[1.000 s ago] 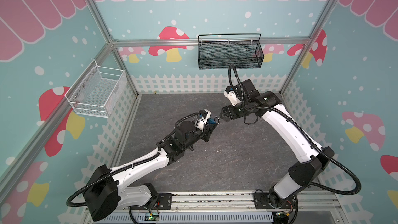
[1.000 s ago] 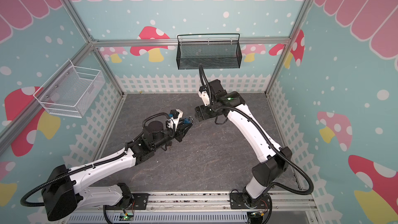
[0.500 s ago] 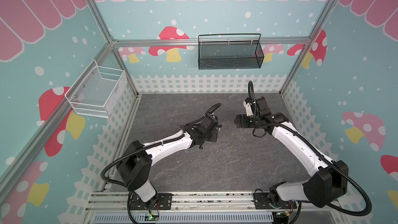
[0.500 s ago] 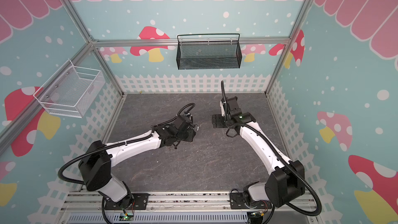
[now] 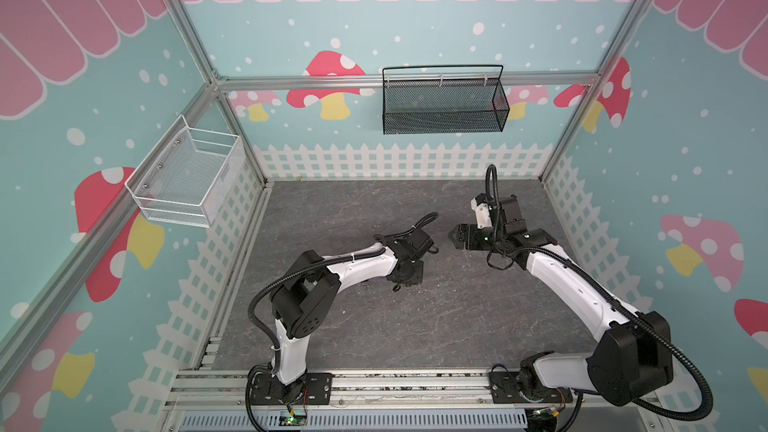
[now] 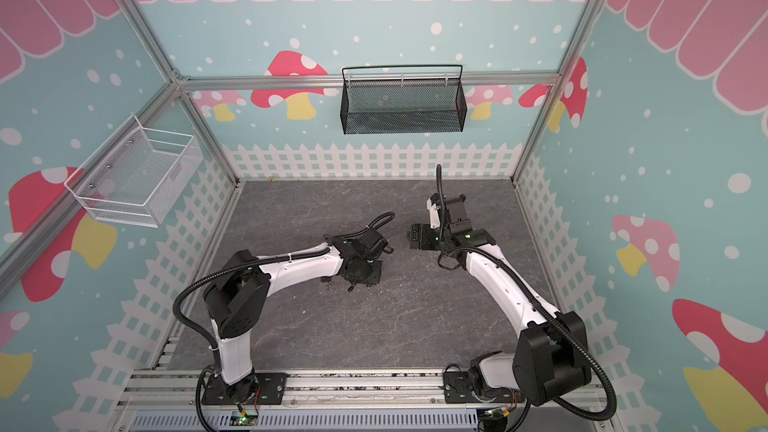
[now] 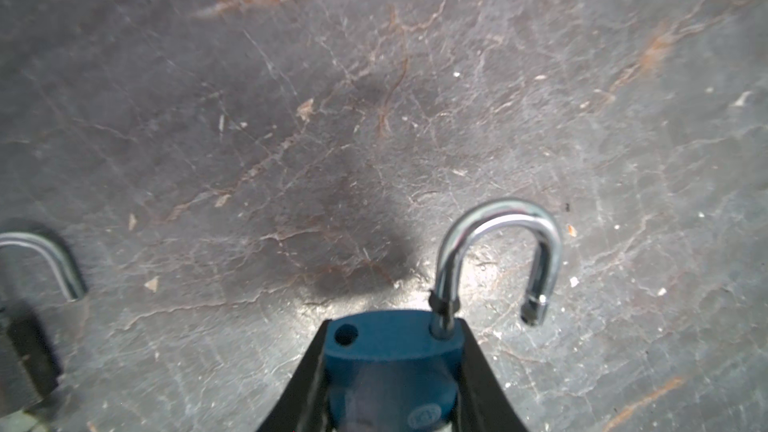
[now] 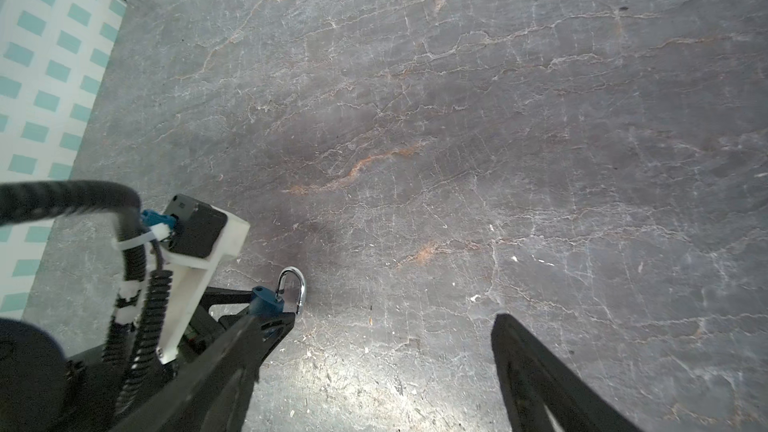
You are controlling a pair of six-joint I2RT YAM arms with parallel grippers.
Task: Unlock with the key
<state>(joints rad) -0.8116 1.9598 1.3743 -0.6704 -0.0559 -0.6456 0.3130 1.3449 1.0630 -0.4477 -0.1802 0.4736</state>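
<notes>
The left jaws are clamping the stiff, likely heavy padlock (image 7: 390, 347) by its blue body; the right jaws are hanging released

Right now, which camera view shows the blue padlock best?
The left wrist view: the blue padlock fills the foreground, held in the left tool, its shackle open. The right wrist view shows the padlock small and side-on. In both top views the left arm hides it.

Left jaws low and right jaws higher over grey floor (image 6: 374, 326), apart.
</notes>
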